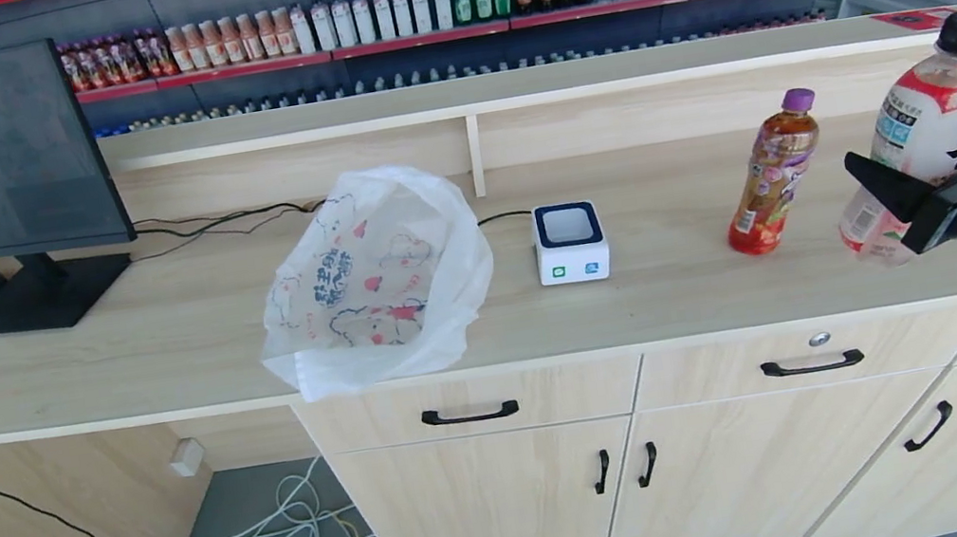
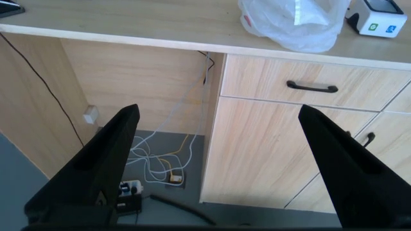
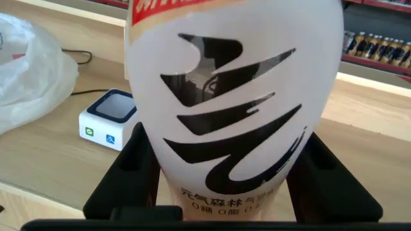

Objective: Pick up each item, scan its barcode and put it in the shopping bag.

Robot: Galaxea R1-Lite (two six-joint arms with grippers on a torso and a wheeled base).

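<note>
The right gripper (image 1: 904, 196) clamps the white bottle (image 1: 936, 124) low on its body, at the counter's (image 1: 166, 356) right end. The bottle leans, black-capped, with a red band and black strokes. The left gripper (image 2: 218, 160) hangs open in front of the counter's near edge.

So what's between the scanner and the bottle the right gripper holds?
In the head view, one purple-capped bottle stands upright on the counter between scanner and white bottle.

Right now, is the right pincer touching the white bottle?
Touching. The right wrist view shows the white bottle wedged between both fingers of the right pincer, each pressed against its sides.
</note>
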